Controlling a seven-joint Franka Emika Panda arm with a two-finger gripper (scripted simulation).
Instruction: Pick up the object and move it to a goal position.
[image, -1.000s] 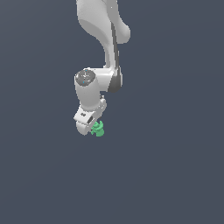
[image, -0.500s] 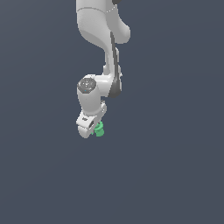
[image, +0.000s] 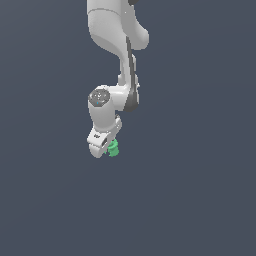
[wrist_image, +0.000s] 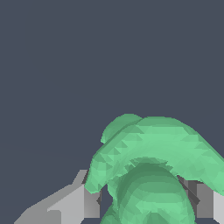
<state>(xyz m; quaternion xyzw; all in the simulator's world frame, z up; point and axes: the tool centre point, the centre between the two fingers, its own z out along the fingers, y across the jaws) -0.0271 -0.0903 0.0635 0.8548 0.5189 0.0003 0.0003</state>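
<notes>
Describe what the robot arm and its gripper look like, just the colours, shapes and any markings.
The arm is glossy white, built of rounded, bulbous links with dark grey seams at the joints. A round grey cap with small dots sits on the wrist joint. The gripper is a blocky white body; in the wrist view its fingers look grey, flat and angular. No cables or lettering are visible.

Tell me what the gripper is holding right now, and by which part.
The gripper holds the small green knobbly object, its fingers on either side of the lower lobe; the broader upper lobes stick out past the fingertips.
</notes>
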